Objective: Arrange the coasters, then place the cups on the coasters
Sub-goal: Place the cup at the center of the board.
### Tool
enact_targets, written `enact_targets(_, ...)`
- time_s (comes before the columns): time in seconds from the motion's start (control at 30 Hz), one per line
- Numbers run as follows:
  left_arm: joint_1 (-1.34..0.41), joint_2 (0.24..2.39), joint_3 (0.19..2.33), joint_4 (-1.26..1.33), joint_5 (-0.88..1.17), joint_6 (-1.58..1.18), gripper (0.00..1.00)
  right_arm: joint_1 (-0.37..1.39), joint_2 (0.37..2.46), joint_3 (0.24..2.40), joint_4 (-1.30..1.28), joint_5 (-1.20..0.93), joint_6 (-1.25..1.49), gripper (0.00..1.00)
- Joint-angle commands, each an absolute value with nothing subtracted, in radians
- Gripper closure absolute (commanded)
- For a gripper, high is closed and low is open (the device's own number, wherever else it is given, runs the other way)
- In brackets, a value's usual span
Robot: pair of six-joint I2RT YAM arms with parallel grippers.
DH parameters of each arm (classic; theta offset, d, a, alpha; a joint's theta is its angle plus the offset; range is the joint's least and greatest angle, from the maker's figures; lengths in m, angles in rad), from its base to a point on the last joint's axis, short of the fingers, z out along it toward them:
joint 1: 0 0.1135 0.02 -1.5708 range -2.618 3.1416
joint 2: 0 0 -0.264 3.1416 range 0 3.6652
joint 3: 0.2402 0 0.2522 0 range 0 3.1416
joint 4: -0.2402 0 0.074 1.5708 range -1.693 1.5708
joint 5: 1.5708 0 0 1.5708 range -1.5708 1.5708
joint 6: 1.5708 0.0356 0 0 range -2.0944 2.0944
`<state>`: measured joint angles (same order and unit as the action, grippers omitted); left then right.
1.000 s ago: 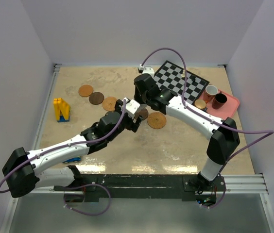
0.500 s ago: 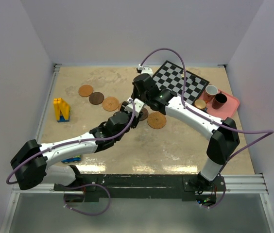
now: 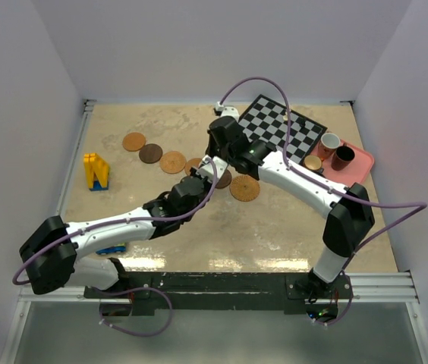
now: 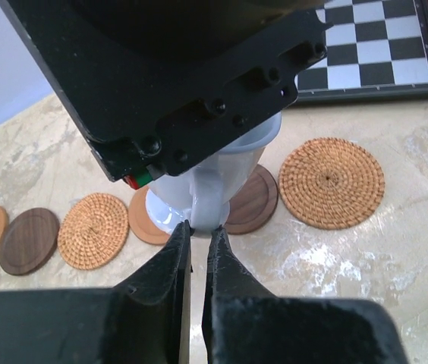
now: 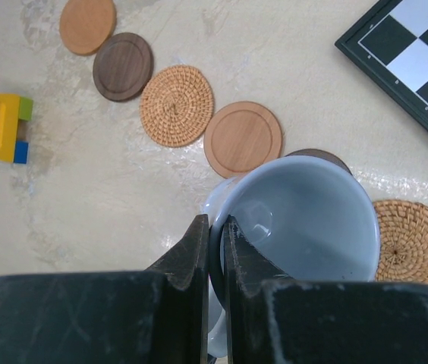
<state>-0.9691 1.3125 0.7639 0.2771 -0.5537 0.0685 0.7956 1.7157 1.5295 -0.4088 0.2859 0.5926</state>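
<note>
Six coasters lie in a diagonal row: tan, dark brown, woven, tan, dark brown half hidden, woven. A pale blue cup hangs tilted over the fourth and fifth coasters, and my right gripper is shut on its rim. From the near side, my left gripper is shut, its tips pinching a handle-like rib low on that cup. Both wrists meet over the row, hiding the cup from above. Three other cups, white, black and orange-tan, stand at the right.
The three cups sit on a pink tray at the right edge. A chessboard lies at the back, right of centre. A yellow block toy stands at the left, and a small blue piece lies under the left arm.
My left arm has reached forward to the cup and its jaws have gone from wide open to shut. The right arm and the cup have stayed put.
</note>
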Motion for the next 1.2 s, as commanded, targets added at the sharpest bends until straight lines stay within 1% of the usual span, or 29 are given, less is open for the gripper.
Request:
enact_targets(0.0,-0.969,1.272,0.715,0.344,-0.493,-0.029,1.00,0.818,1.690,1.500,-0.308,0.262,0.621,1.00)
enact_targets(0.17,-0.969,1.215,0.618,0.351,-0.437,-0.130,1.00,0.818,1.686,1.431,-0.302,0.239,0.633,1.00)
enact_targets(0.37,-0.969,1.183,0.467,0.485,-0.339,-0.173,1.00,0.831,1.687,1.345,-0.261,0.262,0.663,1.00)
enact_targets(0.5,-0.969,1.193,0.422,0.526,-0.330,-0.175,1.00,0.839,1.695,1.316,-0.247,0.284,0.673,0.99)
enact_targets(0.63,-0.969,1.200,0.371,0.580,-0.321,-0.176,1.00,0.839,1.701,1.293,-0.238,0.298,0.677,0.94)
enact_targets(0.7,-0.969,1.204,0.344,0.609,-0.305,-0.179,1.00,0.839,1.707,1.287,-0.233,0.301,0.678,0.93)
enact_targets(0.87,-0.969,1.183,0.316,0.621,-0.261,-0.175,1.00,0.841,1.726,1.285,-0.225,0.305,0.684,0.96)
enact_targets(0.9,-0.969,1.178,0.316,0.617,-0.261,-0.175,0.97,0.844,1.727,1.289,-0.227,0.310,0.684,0.95)
enact_targets(0.97,-0.969,1.175,0.330,0.577,-0.293,-0.179,0.87,0.862,1.736,1.302,-0.247,0.340,0.683,0.94)
enact_targets(1.07,-0.969,1.132,0.328,0.523,-0.368,-0.205,0.81,0.900,1.759,1.336,-0.313,0.425,0.687,0.93)
enact_targets(1.1,-0.969,1.091,0.307,0.534,-0.374,-0.212,0.76,0.911,1.764,1.338,-0.325,0.446,0.692,0.93)
enact_targets(1.17,-0.969,1.008,0.261,0.557,-0.370,-0.227,0.63,0.923,1.772,1.332,-0.333,0.475,0.704,0.93)
